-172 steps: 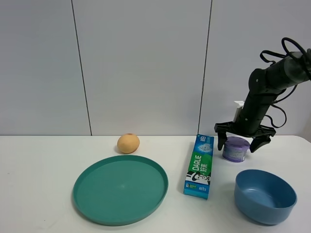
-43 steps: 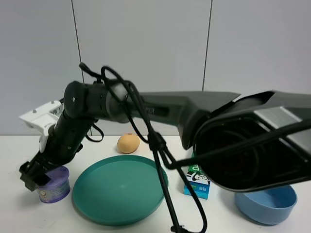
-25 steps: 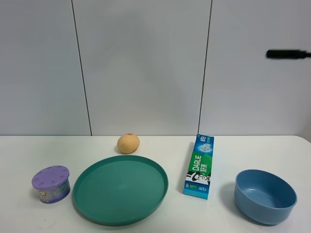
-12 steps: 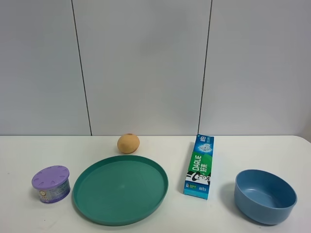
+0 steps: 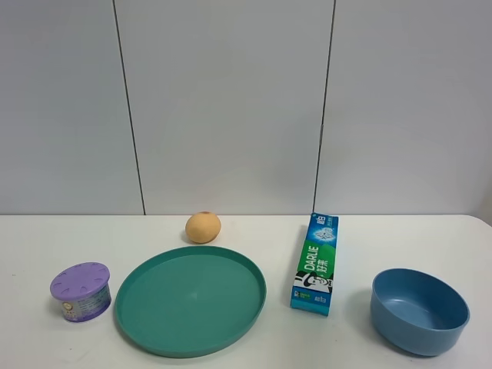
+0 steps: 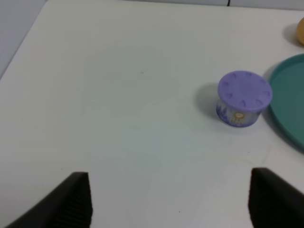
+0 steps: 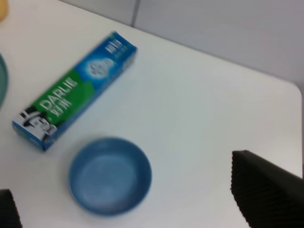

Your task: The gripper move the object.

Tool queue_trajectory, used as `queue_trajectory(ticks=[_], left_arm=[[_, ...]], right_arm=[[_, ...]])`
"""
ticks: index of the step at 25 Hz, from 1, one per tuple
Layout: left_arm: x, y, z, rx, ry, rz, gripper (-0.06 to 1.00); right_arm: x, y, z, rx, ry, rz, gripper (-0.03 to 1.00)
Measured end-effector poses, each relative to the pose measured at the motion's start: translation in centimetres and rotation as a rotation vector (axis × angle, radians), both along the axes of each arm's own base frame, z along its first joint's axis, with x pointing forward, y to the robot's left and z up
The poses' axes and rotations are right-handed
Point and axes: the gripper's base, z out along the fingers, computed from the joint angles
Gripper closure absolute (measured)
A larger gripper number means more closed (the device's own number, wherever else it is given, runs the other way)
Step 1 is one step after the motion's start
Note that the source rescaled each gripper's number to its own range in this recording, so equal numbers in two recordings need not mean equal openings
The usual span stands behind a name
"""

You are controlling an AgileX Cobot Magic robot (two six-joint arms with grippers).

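The object, a small squat tub with a lilac-purple lid (image 5: 81, 290), stands upright on the white table at the front left, just left of the green plate. It also shows in the left wrist view (image 6: 243, 98), well ahead of my left gripper (image 6: 171, 204), which is open and empty with its dark fingers (image 6: 71, 199) wide apart. My right gripper (image 7: 137, 209) is open and empty above the blue bowl; two dark fingers show. Neither arm shows in the exterior high view.
A large green plate (image 5: 154, 327) lies front centre. An orange-tan round fruit (image 5: 203, 227) sits behind it. A toothpaste box (image 5: 316, 263) lies right of the plate, also seen in the right wrist view (image 7: 71, 90). A blue bowl (image 5: 420, 310) stands front right, also seen from the right wrist (image 7: 110, 175).
The tub went from beside the toothpaste box to the front left and was let go. The arm pulled away, and the last dark piece at upper right has gone from view.
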Motion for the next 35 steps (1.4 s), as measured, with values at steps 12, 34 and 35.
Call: queue_trajectory(ticks=[12,34,35], left_arm=[[0.0,0.0,0.0,0.000,0.000,0.000,-0.06],[0.0,0.0,0.0,0.000,0.000,0.000,-0.06],[0.0,0.0,0.0,0.000,0.000,0.000,-0.06]], right_arm=[[-9.8,-3.9,-6.2,0.239,-0.072,-0.436,0.25],[-11.7,-3.9,-9.1,0.252,-0.114,-0.462,0.26],[-11.7,-3.9,-9.1,0.252,-0.114,-0.462,0.26]])
